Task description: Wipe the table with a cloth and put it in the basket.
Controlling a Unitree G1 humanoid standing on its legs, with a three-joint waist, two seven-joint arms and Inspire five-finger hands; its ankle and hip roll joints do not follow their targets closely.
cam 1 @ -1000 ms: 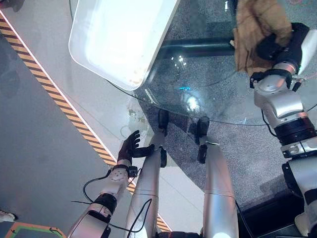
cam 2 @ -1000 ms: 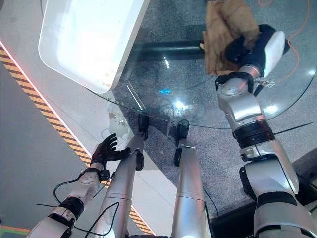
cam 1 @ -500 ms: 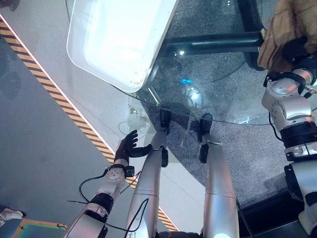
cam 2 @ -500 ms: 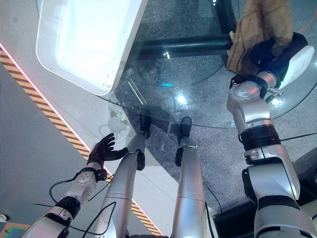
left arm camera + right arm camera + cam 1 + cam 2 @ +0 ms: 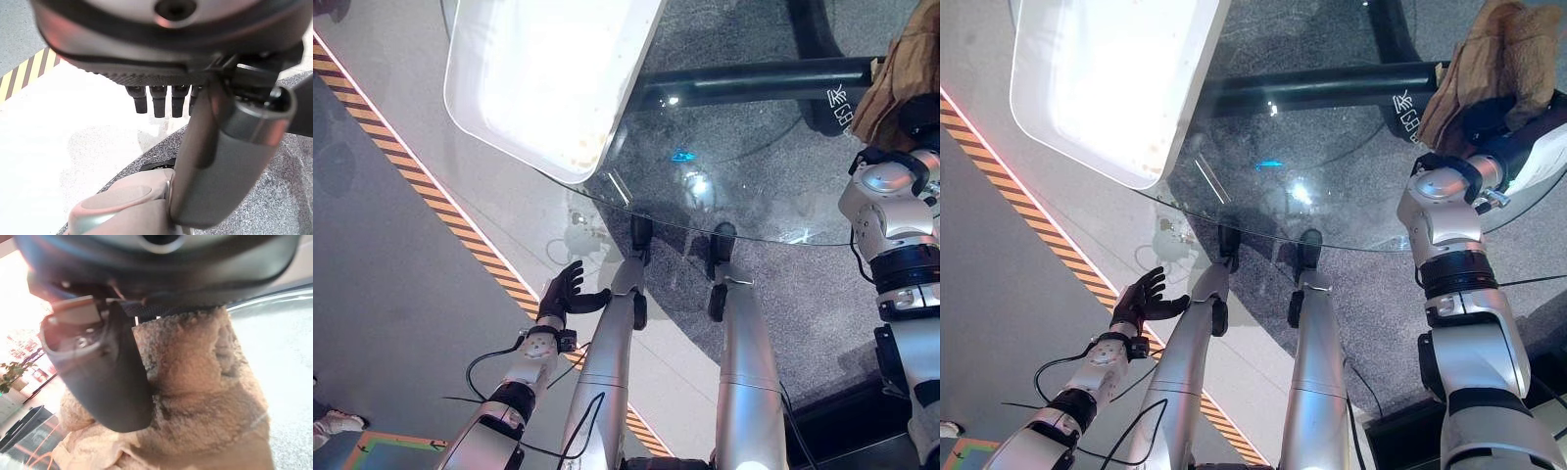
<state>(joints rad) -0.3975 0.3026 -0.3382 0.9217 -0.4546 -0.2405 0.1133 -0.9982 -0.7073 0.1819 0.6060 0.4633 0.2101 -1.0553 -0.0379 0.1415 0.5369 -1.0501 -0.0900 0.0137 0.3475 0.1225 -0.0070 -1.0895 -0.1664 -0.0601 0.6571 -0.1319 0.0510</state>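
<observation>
A brown fuzzy cloth (image 5: 1498, 49) lies bunched on the round glass table (image 5: 1332, 147) near its far right edge. My right hand (image 5: 1513, 122) rests on the cloth's near side. In the right wrist view its thumb (image 5: 107, 377) presses into the cloth (image 5: 195, 382), which bulges up around it. The white basket (image 5: 1190, 108) stands on the table's far left part, overhanging the edge. My left hand (image 5: 563, 289) hangs low beside the table with straight fingers (image 5: 159, 100), holding nothing.
A black bar (image 5: 754, 83) of the table's base shows through the glass. Yellow-and-black striped tape (image 5: 440, 211) runs diagonally across the floor on the left. A person's shoe (image 5: 328, 423) is at the lower left, near a coloured mat (image 5: 382, 446).
My right hand has slid the cloth rightward across the glass, toward the table's right edge. The left hand has stayed where it was.
</observation>
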